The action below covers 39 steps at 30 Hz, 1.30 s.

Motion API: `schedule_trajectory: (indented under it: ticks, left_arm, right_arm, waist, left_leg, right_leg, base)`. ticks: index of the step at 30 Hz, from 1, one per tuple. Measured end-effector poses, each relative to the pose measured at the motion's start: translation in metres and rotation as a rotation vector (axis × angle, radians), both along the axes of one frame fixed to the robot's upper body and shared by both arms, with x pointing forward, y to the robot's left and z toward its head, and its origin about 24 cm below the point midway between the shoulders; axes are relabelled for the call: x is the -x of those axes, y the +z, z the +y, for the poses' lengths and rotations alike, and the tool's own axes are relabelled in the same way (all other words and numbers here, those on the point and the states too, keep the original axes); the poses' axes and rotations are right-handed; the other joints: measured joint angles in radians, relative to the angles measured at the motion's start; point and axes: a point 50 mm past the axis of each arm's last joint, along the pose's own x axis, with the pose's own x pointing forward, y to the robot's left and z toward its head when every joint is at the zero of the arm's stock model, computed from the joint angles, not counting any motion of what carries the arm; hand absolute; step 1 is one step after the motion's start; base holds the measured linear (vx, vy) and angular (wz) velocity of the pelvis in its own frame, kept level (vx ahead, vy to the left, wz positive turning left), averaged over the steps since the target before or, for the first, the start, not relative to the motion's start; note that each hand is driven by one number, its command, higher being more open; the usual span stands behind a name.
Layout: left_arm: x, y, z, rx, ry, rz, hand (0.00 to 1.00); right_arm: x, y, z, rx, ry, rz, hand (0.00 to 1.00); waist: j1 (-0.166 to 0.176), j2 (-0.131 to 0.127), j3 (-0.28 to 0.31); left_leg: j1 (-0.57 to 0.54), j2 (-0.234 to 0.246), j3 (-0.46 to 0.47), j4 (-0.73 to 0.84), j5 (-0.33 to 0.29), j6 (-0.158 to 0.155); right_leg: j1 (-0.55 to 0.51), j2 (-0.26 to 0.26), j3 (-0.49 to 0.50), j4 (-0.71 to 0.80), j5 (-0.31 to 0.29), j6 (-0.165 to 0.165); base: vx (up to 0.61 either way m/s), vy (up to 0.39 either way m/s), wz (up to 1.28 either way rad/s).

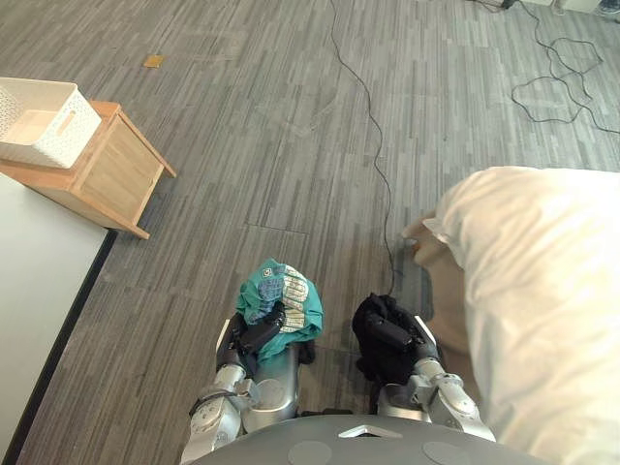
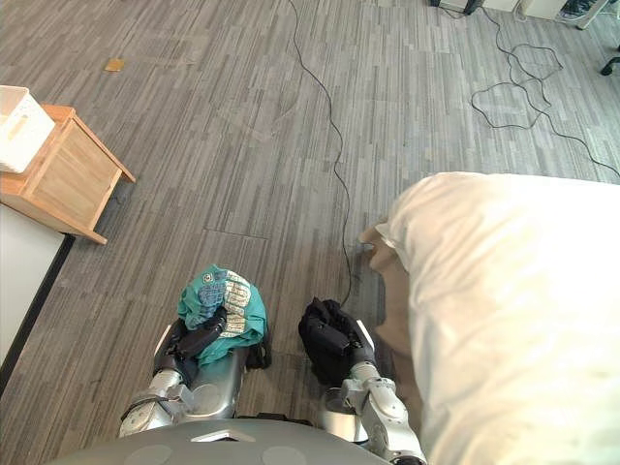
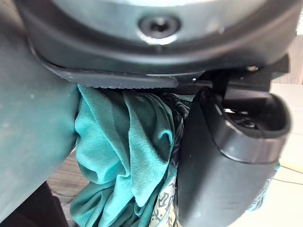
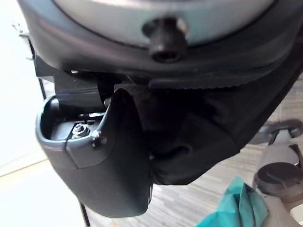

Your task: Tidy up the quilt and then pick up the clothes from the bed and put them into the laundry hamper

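Fingers of the left robot hand [image 1: 260, 331] are curled round a bunched teal garment [image 1: 295, 308] with a pale printed panel, and my left wrist view shows that cloth packed between thumb and palm. The right robot hand [image 1: 392, 334] is closed on a black garment [image 1: 373, 360], which I see wadded behind its thumb in the right wrist view. Both hands sit low and close to the body, just apart, above the grey plank floor [image 1: 291, 145]. To the right lies the bed's cream quilt [image 1: 542, 310]. Well off to the left, the white laundry hamper [image 1: 44, 121] stands on a small wooden desk [image 1: 116, 174], apart from both garments.
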Motion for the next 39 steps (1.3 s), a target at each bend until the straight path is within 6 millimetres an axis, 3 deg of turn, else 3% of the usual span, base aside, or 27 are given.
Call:
schedule_trajectory:
  ticks: [2, 3, 4, 5, 6, 7, 9, 11, 13, 15, 18, 20, 21, 22, 23, 24, 25, 27, 29, 31, 33, 34, 35, 36, 37, 38, 39]
  left_arm:
    - [0.001, -0.001, 0.000, 0.001, 0.006, 0.006, 0.00]
    - [0.003, -0.003, 0.001, 0.001, 0.008, 0.030, 0.00]
    - [0.004, -0.004, 0.002, -0.002, 0.011, 0.040, 0.00]
    - [0.004, -0.004, 0.004, -0.008, 0.009, 0.044, 0.00]
    - [0.007, -0.007, 0.008, -0.034, -0.010, 0.069, 0.00]
    - [0.008, -0.007, 0.009, -0.042, -0.017, 0.075, 0.00]
    - [0.014, -0.012, 0.004, -0.085, -0.062, 0.124, 0.00]
    - [0.015, -0.014, -0.001, -0.091, -0.096, 0.146, 0.00]
    - [0.015, -0.015, -0.007, -0.108, -0.150, 0.152, 0.00]
    - [0.014, -0.016, -0.008, -0.123, -0.181, 0.168, 0.00]
    - [0.022, -0.019, -0.004, -0.127, -0.176, 0.200, 0.00]
    - [0.031, -0.020, 0.000, -0.126, -0.161, 0.222, 0.00]
    - [0.035, -0.022, 0.002, -0.095, -0.109, 0.239, 0.00]
    - [0.034, -0.022, 0.003, -0.067, -0.075, 0.241, 0.00]
    - [0.032, -0.022, -0.004, 0.007, -0.015, 0.230, 0.00]
    - [0.028, -0.019, -0.008, 0.093, 0.064, 0.192, 0.00]
    - [0.024, -0.017, -0.012, 0.108, 0.064, 0.163, 0.00]
    - [0.016, -0.008, -0.012, 0.112, 0.034, 0.078, 0.00]
    - [0.012, -0.002, -0.011, 0.113, 0.021, 0.018, 0.00]
    - [0.008, 0.003, -0.009, 0.112, 0.029, -0.019, 0.00]
    - [0.008, 0.003, -0.009, 0.124, 0.040, -0.013, 0.00]
    - [0.008, 0.003, -0.010, 0.125, 0.047, -0.007, 0.00]
    - [0.008, 0.002, -0.008, 0.122, 0.053, 0.008, 0.00]
    - [0.008, 0.002, -0.005, 0.112, 0.062, 0.016, 0.00]
    - [0.008, 0.001, -0.005, 0.117, 0.071, 0.023, 0.00]
    - [0.008, -0.001, -0.005, 0.129, 0.103, 0.035, 0.00]
    - [0.009, -0.001, 0.000, 0.120, 0.127, 0.040, 0.00]
  right_arm:
    - [0.004, -0.001, -0.003, 0.006, -0.019, 0.015, 0.00]
    - [0.005, -0.001, -0.004, 0.010, -0.033, 0.017, 0.00]
    - [0.003, -0.001, -0.002, 0.006, -0.037, 0.012, 0.00]
    - [0.003, 0.000, 0.001, -0.002, -0.044, 0.009, 0.00]
    - [0.001, 0.000, 0.007, -0.022, -0.054, 0.006, 0.00]
    - [0.000, 0.000, 0.008, -0.023, -0.055, 0.005, 0.00]
    - [-0.002, 0.003, 0.007, -0.022, -0.057, -0.015, 0.00]
    - [-0.005, 0.010, 0.006, -0.027, -0.067, -0.054, 0.00]
    - [-0.002, 0.019, 0.000, -0.027, -0.104, -0.107, 0.00]
    - [-0.006, 0.025, -0.004, -0.027, -0.127, -0.149, 0.00]
    - [-0.006, 0.025, 0.003, -0.052, -0.121, -0.147, 0.00]
    - [-0.003, 0.027, 0.009, -0.072, -0.124, -0.149, 0.00]
    - [-0.004, 0.028, 0.011, -0.082, -0.121, -0.149, 0.00]
    - [-0.005, 0.027, 0.010, -0.077, -0.114, -0.143, 0.00]
    - [-0.011, 0.030, 0.007, -0.067, -0.088, -0.155, 0.00]
    - [-0.021, 0.036, 0.002, -0.041, -0.013, -0.179, 0.00]
    - [-0.026, 0.039, -0.001, -0.035, 0.013, -0.194, 0.00]
    - [-0.033, 0.044, -0.007, -0.024, 0.009, -0.221, 0.00]
    - [-0.039, 0.048, -0.014, -0.010, -0.005, -0.234, 0.00]
    - [-0.044, 0.051, -0.019, 0.005, -0.001, -0.248, 0.00]
    - [-0.044, 0.052, -0.024, 0.028, -0.003, -0.244, 0.00]
    - [-0.043, 0.051, -0.026, 0.034, -0.010, -0.240, 0.00]
    - [-0.040, 0.048, -0.027, 0.036, -0.029, -0.223, 0.00]
    - [-0.037, 0.043, -0.027, 0.034, -0.045, -0.197, 0.00]
    - [-0.038, 0.042, -0.028, 0.039, -0.050, -0.191, 0.00]
    - [-0.042, 0.043, -0.028, 0.042, -0.048, -0.194, 0.00]
    - [-0.046, 0.043, -0.024, 0.030, -0.046, -0.201, 0.00]
  waist:
    - [0.023, -0.034, -0.024]
    - [0.027, -0.037, -0.039]
    - [0.028, -0.041, -0.041]
    - [0.027, -0.049, -0.044]
    - [0.021, -0.076, -0.048]
    - [0.019, -0.077, -0.047]
    - [-0.001, -0.056, -0.052]
    - [-0.033, -0.031, -0.049]
    - [-0.055, -0.012, -0.046]
    - [-0.050, -0.024, -0.044]
    - [-0.053, -0.042, -0.045]
    - [-0.074, -0.048, -0.080]
    - [-0.076, -0.054, -0.095]
    - [-0.067, -0.034, -0.095]
    - [-0.062, 0.014, -0.090]
    - [-0.037, 0.070, -0.064]
    - [-0.017, 0.085, -0.056]
    - [-0.014, 0.081, -0.019]
    - [0.005, 0.067, -0.009]
    - [0.015, 0.053, -0.001]
    - [0.002, 0.043, 0.000]
    - [0.002, 0.041, -0.003]
    - [0.008, 0.029, -0.019]
    - [0.021, -0.007, -0.048]
    - [0.025, -0.008, -0.061]
    - [0.034, 0.004, -0.068]
    - [0.030, -0.020, -0.076]
  left_leg:
    - [0.001, -0.048, 0.035, 0.020, -0.060, 0.041]
    - [-0.001, -0.078, 0.035, 0.038, -0.098, 0.103]
    - [0.006, -0.095, 0.031, 0.042, -0.116, 0.123]
    - [0.018, -0.111, 0.026, 0.035, -0.121, 0.124]
    - [0.080, -0.154, 0.019, -0.025, -0.126, 0.127]
    - [0.096, -0.161, 0.015, -0.040, -0.126, 0.127]
    - [0.234, -0.182, -0.011, -0.165, -0.109, 0.153]
    - [0.324, -0.181, -0.077, -0.244, -0.099, 0.162]
    - [0.396, -0.172, -0.152, -0.285, -0.099, 0.157]
    - [0.475, -0.181, -0.186, -0.282, -0.133, 0.099]
    - [0.611, -0.168, -0.259, -0.277, -0.200, 0.008]
    - [0.632, -0.139, -0.280, -0.243, -0.270, -0.013]
    - [0.606, -0.107, -0.262, -0.095, -0.318, -0.056]
    - [0.569, -0.082, -0.241, 0.021, -0.317, -0.055]
    - [0.487, -0.024, -0.203, 0.217, -0.266, -0.019]
    - [0.361, 0.056, -0.172, 0.519, 0.005, 0.014]
    - [0.282, 0.063, -0.193, 0.647, 0.055, -0.003]
    - [0.125, 0.001, -0.233, 0.787, -0.039, -0.034]
    - [0.000, -0.043, -0.182, 0.728, -0.098, -0.043]
    - [-0.061, -0.028, -0.051, 0.519, -0.126, -0.035]
    - [-0.032, -0.019, 0.161, 0.069, -0.092, -0.046]
    - [-0.024, -0.021, 0.203, -0.037, -0.068, -0.045]
    - [-0.024, -0.022, 0.255, -0.138, -0.009, -0.002]
    - [-0.031, -0.039, 0.288, -0.104, 0.043, 0.060]
    - [-0.039, -0.044, 0.286, -0.083, 0.017, 0.113]
    - [-0.032, -0.046, 0.273, -0.066, -0.021, 0.225]
    - [-0.010, -0.066, 0.257, -0.065, -0.055, 0.220]
  right_leg:
    - [0.003, -0.053, -0.007, 0.027, -0.041, -0.006]
    - [-0.071, -0.076, 0.011, 0.254, -0.055, 0.021]
    - [-0.130, -0.086, 0.018, 0.415, -0.050, 0.031]
    - [-0.176, -0.091, 0.026, 0.530, -0.033, 0.060]
    - [-0.275, -0.096, 0.036, 0.783, -0.021, 0.087]
    - [-0.290, -0.092, 0.033, 0.814, -0.024, 0.082]
    - [-0.392, -0.071, -0.068, 0.878, -0.066, 0.007]
    - [-0.462, -0.037, -0.143, 0.774, -0.105, -0.051]
    - [-0.523, -0.019, -0.192, 0.533, -0.095, -0.049]
    - [-0.595, -0.015, -0.147, 0.208, 0.051, 0.009]
    - [-0.633, 0.013, -0.020, 0.137, 0.154, -0.023]
    - [-0.656, 0.030, -0.011, 0.189, 0.177, -0.063]
    - [-0.652, 0.042, -0.006, 0.268, 0.314, -0.127]
    - [-0.649, 0.057, -0.018, 0.306, 0.296, -0.107]
    - [-0.617, 0.097, -0.039, 0.312, 0.254, -0.129]
    - [-0.526, 0.155, -0.034, 0.261, 0.218, -0.148]
    - [-0.466, 0.172, -0.031, 0.220, 0.200, -0.150]
    - [-0.340, 0.160, -0.025, 0.162, 0.168, -0.147]
    - [-0.233, 0.135, -0.012, 0.099, 0.145, -0.142]
    - [-0.130, 0.117, -0.021, 0.027, 0.119, -0.122]
    - [-0.011, 0.103, -0.074, -0.029, 0.051, -0.078]
    - [0.013, 0.104, -0.091, -0.038, 0.031, -0.062]
    - [0.052, 0.105, -0.120, -0.049, -0.006, -0.033]
    - [0.069, 0.078, -0.147, -0.042, -0.032, 0.001]
    - [0.059, 0.071, -0.155, -0.008, -0.034, 0.005]
    - [-0.005, 0.049, -0.170, 0.171, -0.039, 0.008]
    - [-0.138, -0.016, -0.175, 0.474, -0.008, 0.008]
  base:
    - [0.51, 0.157, 0.19]
    - [0.50, 0.090, 0.21]
    - [0.49, 0.092, 0.26]
    - [0.49, 0.064, 0.26]
    - [0.39, 0.043, 0.22]
    - [0.50, 0.030, 0.23]
    - [0.54, 0.032, 0.13]
    - [0.53, -0.008, 0.68]
    - [0.50, -0.073, 1.08]
    - [0.54, -0.130, 0.84]
    - [0.56, -0.237, 0.88]
    - [0.62, -0.396, 1.20]
    - [0.74, -0.534, 1.06]
    - [0.61, -0.444, 0.67]
    - [0.71, -0.466, -0.11]
    - [0.59, -0.321, -0.29]
    - [0.60, -0.286, -0.28]
    - [0.53, -0.227, 0.02]
    - [0.68, -0.249, -0.08]
    - [0.56, -0.143, 0.03]
    - [0.58, -0.105, 0.58]
    - [0.63, -0.089, 0.76]
    - [0.69, -0.084, 0.72]
    - [0.71, -0.097, 0.67]
    - [0.75, -0.091, 0.38]
    - [0.74, -0.063, 0.22]
    - [0.88, -0.055, 0.23]
